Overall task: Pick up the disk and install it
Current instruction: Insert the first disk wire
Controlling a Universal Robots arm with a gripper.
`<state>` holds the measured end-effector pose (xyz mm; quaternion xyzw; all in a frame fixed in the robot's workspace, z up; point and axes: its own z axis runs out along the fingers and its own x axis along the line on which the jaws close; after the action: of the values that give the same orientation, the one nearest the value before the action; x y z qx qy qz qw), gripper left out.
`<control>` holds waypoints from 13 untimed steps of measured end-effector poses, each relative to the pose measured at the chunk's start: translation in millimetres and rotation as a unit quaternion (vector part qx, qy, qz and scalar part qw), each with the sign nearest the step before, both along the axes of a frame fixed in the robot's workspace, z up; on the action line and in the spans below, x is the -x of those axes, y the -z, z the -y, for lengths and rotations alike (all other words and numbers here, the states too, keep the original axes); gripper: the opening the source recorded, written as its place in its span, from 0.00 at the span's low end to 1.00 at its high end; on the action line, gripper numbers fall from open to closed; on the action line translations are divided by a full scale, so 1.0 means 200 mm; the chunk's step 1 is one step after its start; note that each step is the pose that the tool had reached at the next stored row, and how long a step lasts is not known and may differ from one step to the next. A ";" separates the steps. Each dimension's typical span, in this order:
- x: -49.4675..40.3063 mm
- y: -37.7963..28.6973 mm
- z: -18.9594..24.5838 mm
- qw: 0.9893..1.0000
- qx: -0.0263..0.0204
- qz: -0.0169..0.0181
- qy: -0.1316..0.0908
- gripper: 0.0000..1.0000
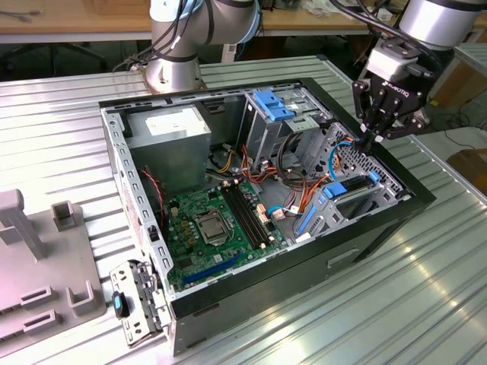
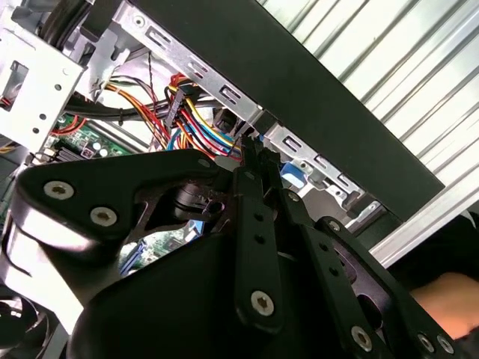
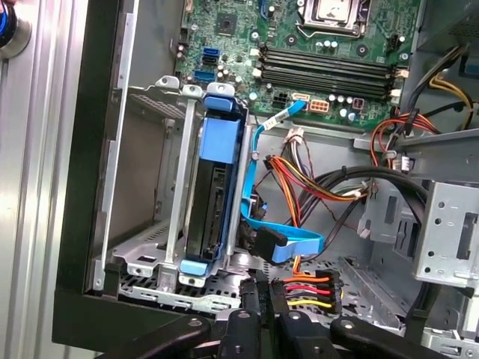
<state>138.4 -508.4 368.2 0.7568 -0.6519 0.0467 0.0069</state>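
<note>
Ribbed metal table (image 1: pixel 426 304), open computer case (image 1: pixel 251 285).
Disk (image 1: pixel 351 188) sits in its cage, right of centre in the exterior view; gripper (image 1: pixel 371 138) hovers upper right, jaws seemingly closed on something thin.

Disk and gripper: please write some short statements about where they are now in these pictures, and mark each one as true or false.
1. The disk sits in the drive cage inside the computer case. True.
2. The gripper holds the disk. False: it is seemingly closed on something thin, close to the cage at the case's edge.
3. The motherboard lies exposed in the open case. True.
4. The case lies on a wooden table. False: it lies on a ribbed metal table.
</note>
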 end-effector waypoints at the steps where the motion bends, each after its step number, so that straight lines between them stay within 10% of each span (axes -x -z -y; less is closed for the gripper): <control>1: 0.000 0.000 0.000 1.000 0.000 0.000 0.002 0.16; 13: 0.000 0.000 0.000 1.000 0.000 0.000 0.024 0.16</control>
<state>138.4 -508.4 368.3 0.7408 -0.6700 0.0466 0.0080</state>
